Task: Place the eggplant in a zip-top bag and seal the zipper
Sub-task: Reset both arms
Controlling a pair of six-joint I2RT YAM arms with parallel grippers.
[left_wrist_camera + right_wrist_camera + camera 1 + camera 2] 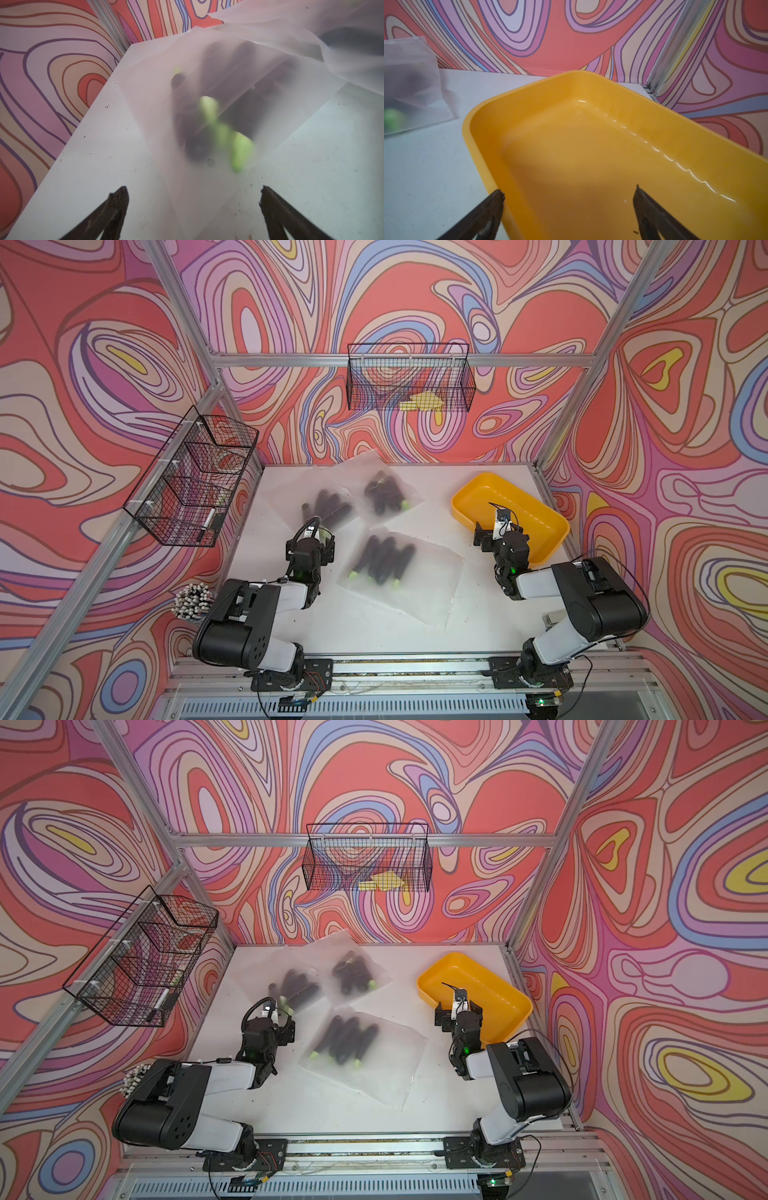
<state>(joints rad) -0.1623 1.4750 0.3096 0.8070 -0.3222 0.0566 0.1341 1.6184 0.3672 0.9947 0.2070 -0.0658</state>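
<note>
The eggplants [226, 62] are seen inside a frosted zip-top bag [145, 99], just ahead of the left gripper [193, 193], whose jaws are spread empty. The right gripper [569, 192] is held open, empty, over the yellow tray [529, 89].

three frosted zip-top bags of dark, green-stemmed eggplants [382, 558] lie on the white table [478, 614]: the near bag [428, 593], the left bag [291, 495] and the far bag [384, 493]. the left gripper [311, 539] sits over the left bag's near edge. the right gripper [500, 531] hangs over the yellow tray's [536, 510] near rim.
</note>
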